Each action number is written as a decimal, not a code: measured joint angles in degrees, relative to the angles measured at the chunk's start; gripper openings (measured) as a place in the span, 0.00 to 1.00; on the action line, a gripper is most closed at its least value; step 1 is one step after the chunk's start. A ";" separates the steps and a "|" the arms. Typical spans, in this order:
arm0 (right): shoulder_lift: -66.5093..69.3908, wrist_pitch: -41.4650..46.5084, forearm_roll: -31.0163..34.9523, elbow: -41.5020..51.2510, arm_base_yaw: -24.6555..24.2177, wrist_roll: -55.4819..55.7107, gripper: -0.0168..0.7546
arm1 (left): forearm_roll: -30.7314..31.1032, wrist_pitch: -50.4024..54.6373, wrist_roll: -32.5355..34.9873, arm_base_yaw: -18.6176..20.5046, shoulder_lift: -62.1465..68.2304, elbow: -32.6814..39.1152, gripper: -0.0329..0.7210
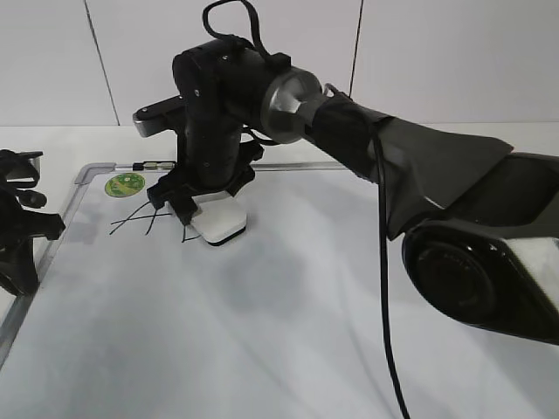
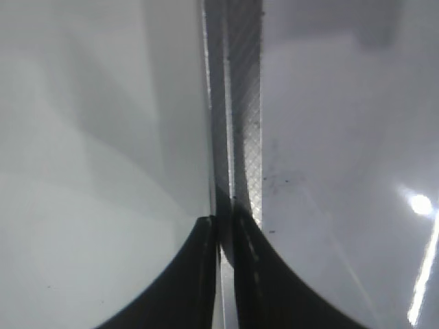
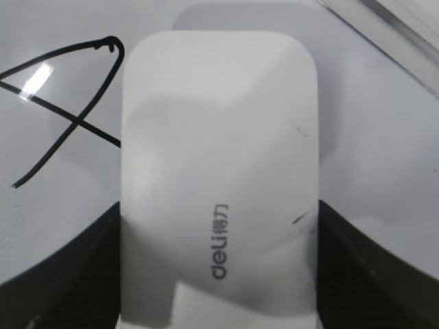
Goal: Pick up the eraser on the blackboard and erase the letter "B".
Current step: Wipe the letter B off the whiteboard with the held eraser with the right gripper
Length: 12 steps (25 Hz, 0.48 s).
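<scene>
Eraser (image 3: 219, 178) lies flat on the white blackboard (image 1: 288, 297) beside slanted black marker strokes (image 3: 65, 110), clamped between the right gripper's (image 1: 194, 208) fingers; left gripper (image 2: 226, 274) is closed over the grey frame (image 2: 243, 103).

white eraser (image 3: 219, 171); green sticker (image 1: 125, 184); grey-framed blackboard (image 1: 52, 240)

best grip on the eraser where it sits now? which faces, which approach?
Grip the eraser across its two long side edges, coming straight down from above. It lies flat on the blackboard, narrow enough to fit between the fingers; the right gripper already straddles it so.
</scene>
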 joint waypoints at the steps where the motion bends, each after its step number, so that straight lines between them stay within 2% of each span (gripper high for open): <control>1: 0.00 0.00 -0.13 0.00 0.00 0.00 0.75 | 0.08 0.00 0.00 0.00 0.00 0.00 0.11; 5: 0.25 0.22 -2.67 -0.14 -0.13 2.15 0.75 | 0.08 0.00 0.00 0.00 0.00 0.00 0.11; 12: 0.75 0.08 -2.08 -0.64 -3.46 3.79 0.75 | -0.11 -0.79 0.08 0.00 0.00 0.00 0.11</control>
